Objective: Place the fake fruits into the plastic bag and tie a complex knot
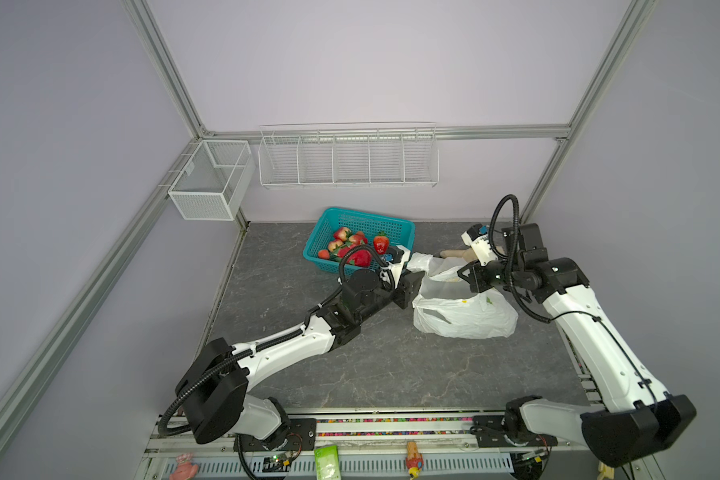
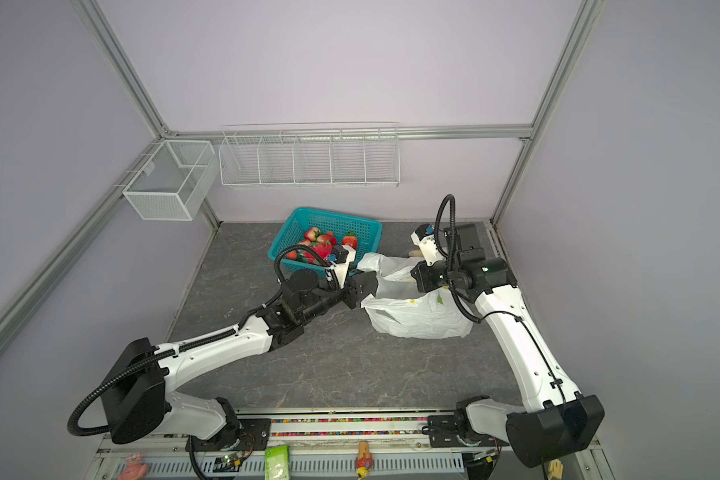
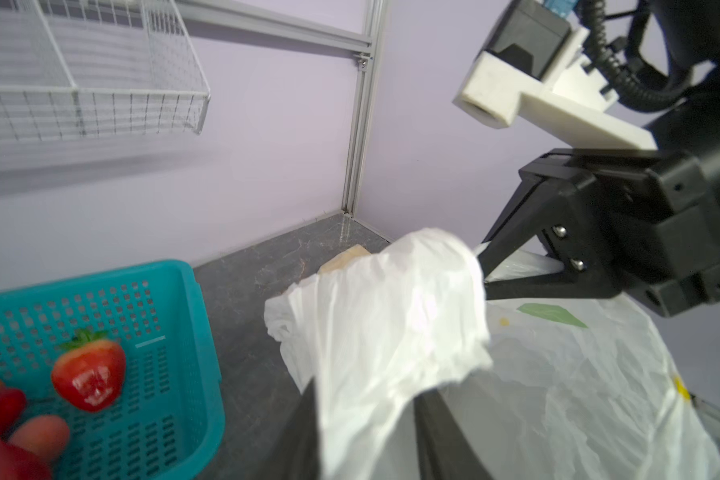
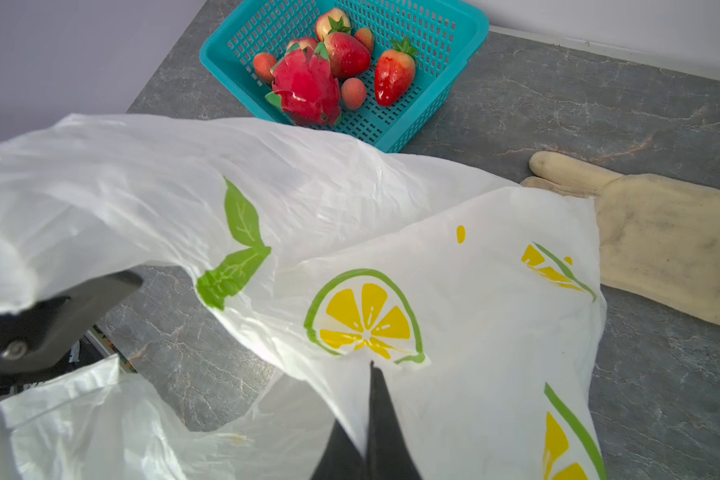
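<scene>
The plastic bag, white with lemon and leaf prints, lies crumpled right of centre with its mouth held up between both arms. My left gripper is open around a bunched handle of the bag. Opposite it, my right gripper is shut on the bag's printed edge. The fake fruits, strawberries, small peach balls and one large red piece, all lie in the teal basket behind the left gripper.
A beige glove lies flat behind the bag. A white wire rack hangs on the back wall and a mesh box on the left frame. Small toys and a green packet sit at the front rail.
</scene>
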Robot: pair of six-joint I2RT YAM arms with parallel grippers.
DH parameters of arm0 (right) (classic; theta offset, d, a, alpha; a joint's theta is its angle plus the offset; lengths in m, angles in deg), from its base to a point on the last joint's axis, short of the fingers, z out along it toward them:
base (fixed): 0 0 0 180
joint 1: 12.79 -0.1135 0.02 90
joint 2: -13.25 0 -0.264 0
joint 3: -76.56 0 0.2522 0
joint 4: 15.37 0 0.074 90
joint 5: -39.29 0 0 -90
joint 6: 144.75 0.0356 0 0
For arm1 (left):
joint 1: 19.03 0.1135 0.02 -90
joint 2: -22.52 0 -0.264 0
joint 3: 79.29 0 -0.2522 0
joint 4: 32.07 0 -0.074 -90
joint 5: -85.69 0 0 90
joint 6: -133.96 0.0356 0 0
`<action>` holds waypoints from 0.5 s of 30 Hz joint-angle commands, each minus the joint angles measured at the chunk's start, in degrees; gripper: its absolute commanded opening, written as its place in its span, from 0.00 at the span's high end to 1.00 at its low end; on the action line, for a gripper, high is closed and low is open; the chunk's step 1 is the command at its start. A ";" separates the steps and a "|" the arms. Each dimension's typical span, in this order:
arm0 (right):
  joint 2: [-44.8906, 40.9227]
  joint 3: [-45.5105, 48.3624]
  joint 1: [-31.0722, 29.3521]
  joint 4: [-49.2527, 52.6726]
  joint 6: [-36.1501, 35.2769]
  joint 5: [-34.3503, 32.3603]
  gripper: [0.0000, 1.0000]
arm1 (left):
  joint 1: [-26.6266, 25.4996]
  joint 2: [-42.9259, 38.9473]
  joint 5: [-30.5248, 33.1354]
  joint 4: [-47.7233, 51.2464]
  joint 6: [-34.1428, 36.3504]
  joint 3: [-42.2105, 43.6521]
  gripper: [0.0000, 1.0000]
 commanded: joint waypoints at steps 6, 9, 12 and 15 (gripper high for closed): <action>-1.65 -3.00 0.04 2.81 -8.45 -4.81 0.94 | 0.13 -3.95 5.84 4.26 0.26 -0.45 1.00; -3.15 -2.76 0.14 1.38 -8.53 -5.44 0.94 | 0.27 -7.08 5.85 5.43 0.92 2.12 1.00; -3.34 -3.17 0.15 0.96 -7.51 -2.77 0.94 | 0.29 -10.23 6.34 5.23 2.13 5.76 1.00; -3.58 -3.18 0.18 1.03 -6.70 -2.45 0.94 | 0.30 -12.74 7.99 7.90 3.70 7.03 1.00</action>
